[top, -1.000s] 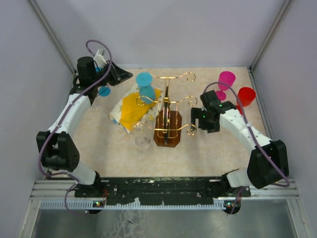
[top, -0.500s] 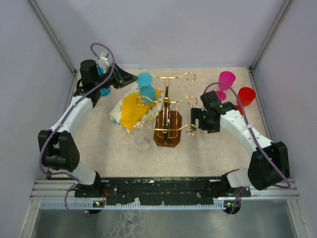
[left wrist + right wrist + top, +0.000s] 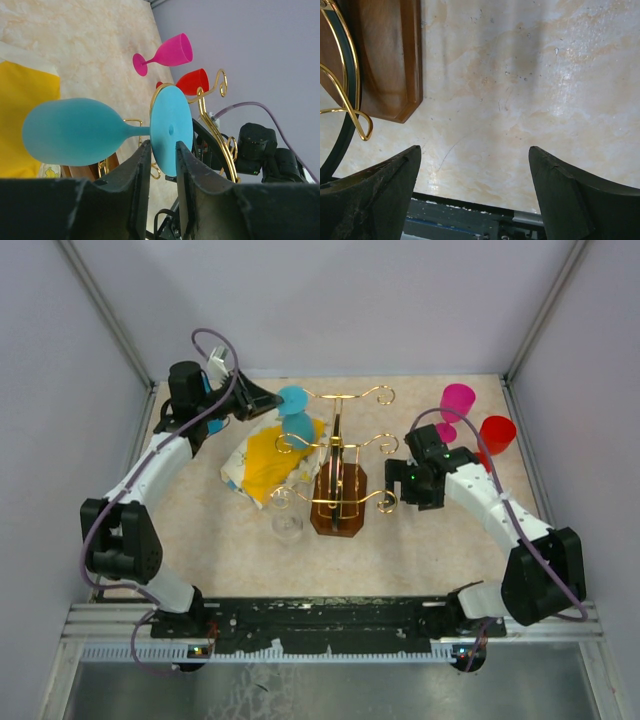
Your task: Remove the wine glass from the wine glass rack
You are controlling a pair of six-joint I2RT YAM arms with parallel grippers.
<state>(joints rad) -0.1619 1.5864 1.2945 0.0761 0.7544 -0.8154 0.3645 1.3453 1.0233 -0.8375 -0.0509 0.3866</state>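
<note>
Overhead, grey walls (image 3: 330,300) enclose the beige marbled table (image 3: 200,530), right gripper (image 3: 474,150) gaping empty above it, left gripper (image 3: 162,145) narrowly parted before the blue wine glass (image 3: 75,132).

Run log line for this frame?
left gripper: narrowly parted, at blue wine glass foot | blue wine glass: on wine glass rack | right gripper: open, empty, beside rack base

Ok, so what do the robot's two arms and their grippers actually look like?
The left arm and right arm have white links joined by chunky black joints. A thin purple cable loops along each. The left gripper and right gripper are black, with two broad, tapering fingers. Small green lights glow on the right wrist.
</note>
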